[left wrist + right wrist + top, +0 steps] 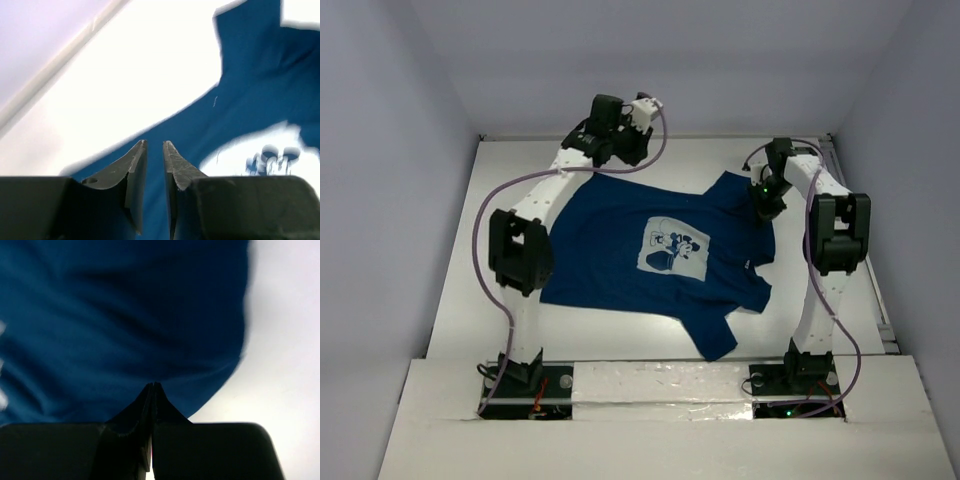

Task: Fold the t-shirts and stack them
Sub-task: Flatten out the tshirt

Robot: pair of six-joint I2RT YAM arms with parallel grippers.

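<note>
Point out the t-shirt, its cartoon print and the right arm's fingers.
t-shirt [595,255]: top view, plain blue cloth left of the print.
cartoon print [675,248]: top view, its middle.
right fingers [137,407]: right wrist view, one finger below its tip.

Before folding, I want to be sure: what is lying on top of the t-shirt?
Nothing loose lies on the t-shirt; only its pale print shows. The right gripper is at its right edge, hiding that spot.

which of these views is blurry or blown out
Top external: sharp and evenly lit, the t-shirt showing only soft shadows at its edges. Left wrist: the table is blown out to white, and the shirt's edges and print are smeared. Right wrist: the cloth is dark and blurred throughout, with only the right gripper and its closed tips fairly crisp.
</note>
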